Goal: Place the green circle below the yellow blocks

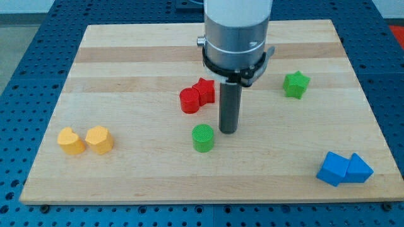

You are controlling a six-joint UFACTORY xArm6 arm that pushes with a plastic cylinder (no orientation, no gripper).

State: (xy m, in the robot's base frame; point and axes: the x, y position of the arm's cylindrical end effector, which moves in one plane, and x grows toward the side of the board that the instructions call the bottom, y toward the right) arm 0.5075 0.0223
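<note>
blue perforated metal surrounds your pale wooden tabletop [126,57]. you have two blue blocks [344,169] touching at the view's bottom right, two yellow blocks [86,140] at left, two red blocks [197,96], a green star [295,84], and one ridged green circle [203,137]. no gripper here: my tip [228,130] sits just right of it.
</note>
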